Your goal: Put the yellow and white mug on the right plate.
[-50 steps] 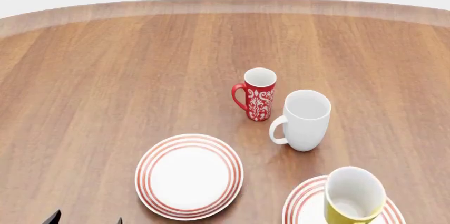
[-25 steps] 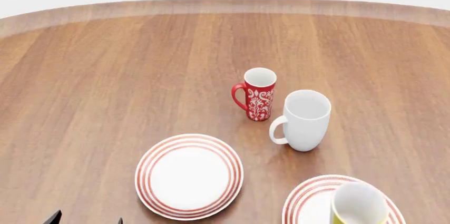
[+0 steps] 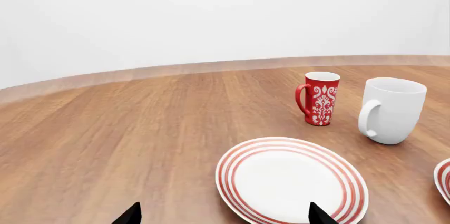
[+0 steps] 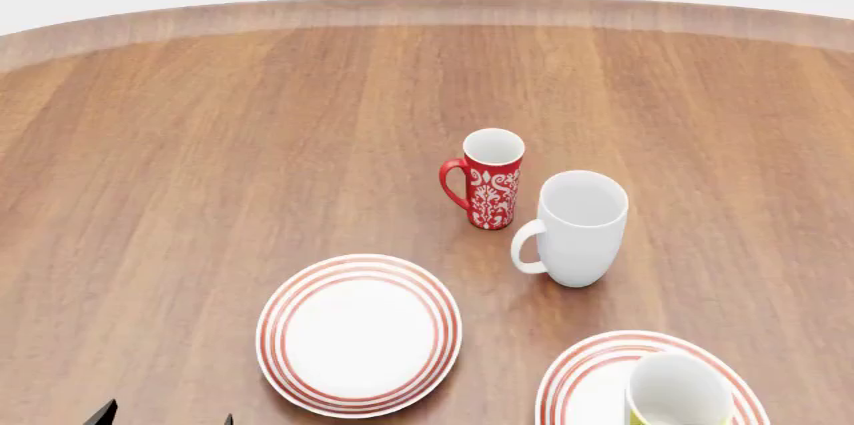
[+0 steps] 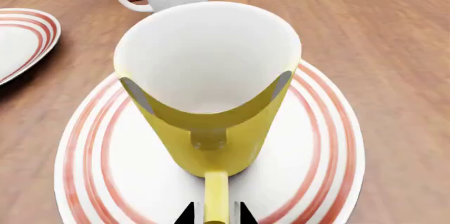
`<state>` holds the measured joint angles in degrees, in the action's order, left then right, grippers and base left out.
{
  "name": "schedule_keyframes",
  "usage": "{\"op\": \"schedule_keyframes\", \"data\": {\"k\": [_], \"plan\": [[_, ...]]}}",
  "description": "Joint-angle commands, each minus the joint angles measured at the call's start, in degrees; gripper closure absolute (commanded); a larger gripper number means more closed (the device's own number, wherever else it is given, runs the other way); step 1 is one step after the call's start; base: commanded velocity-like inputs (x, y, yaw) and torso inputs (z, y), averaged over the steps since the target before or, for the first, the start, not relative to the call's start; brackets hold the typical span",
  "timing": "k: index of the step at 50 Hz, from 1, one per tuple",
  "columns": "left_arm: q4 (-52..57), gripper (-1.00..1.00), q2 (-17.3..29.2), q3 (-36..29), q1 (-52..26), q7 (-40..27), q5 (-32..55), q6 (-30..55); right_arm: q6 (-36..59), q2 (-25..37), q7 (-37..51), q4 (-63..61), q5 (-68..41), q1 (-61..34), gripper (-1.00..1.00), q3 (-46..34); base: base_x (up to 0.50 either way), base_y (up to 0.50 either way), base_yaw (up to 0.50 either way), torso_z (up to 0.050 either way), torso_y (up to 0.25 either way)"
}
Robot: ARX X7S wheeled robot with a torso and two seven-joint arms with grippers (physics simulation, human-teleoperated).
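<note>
Wooden table [image 4: 200, 145], yellow mug [image 4: 678, 393] cropped

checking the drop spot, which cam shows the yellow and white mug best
The right wrist view: the yellow and white mug fills it, upright on the right plate, handle between the right tool's tips. The head view cuts it off at the bottom edge. The left wrist view misses it.

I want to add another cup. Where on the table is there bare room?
The wood left of the red mug and beyond the left plate is bare. It is crowded at the right: the white mug stands near the right plate holding the yellow and white mug.
</note>
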<state>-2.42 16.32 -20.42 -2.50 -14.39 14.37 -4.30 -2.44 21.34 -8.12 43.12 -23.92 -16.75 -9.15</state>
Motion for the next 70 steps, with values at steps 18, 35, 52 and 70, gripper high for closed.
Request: {"op": "schedule_keyframes", "data": {"k": [18, 35, 52, 70], "plan": [[-0.02, -1.0, 0.29, -0.53, -0.06, -0.38, 0.3, -0.1, 0.86, 0.99, 0.81, -5.8, 0.17, 3.25, -1.0, -0.43, 0.0, 0.0, 0.0, 0.0, 0.0], [-0.17, -1.0, 0.4, -0.68, -0.28, -0.59, 0.77, 0.07, 5.88, 7.25, 8.23, -32.6, -3.71, 15.63, -1.0, 3.78, 0.0, 0.0, 0.0, 0.0, 0.0], [0.41, -1.0, 0.72, -0.98, -0.16, -0.84, 0.91, 0.07, 1.84, 12.08, 12.89, -52.63, -3.5, 30.36, -1.0, 9.02, 0.0, 0.0, 0.0, 0.0, 0.0], [0.26, -1.0, 0.84, -1.46, -0.16, -1.03, 0.87, -0.09, -10.28, 9.61, 11.1, -51.39, -1.23, 36.38, -1.0, 11.53, 0.0, 0.0, 0.0, 0.0, 0.0]]}}
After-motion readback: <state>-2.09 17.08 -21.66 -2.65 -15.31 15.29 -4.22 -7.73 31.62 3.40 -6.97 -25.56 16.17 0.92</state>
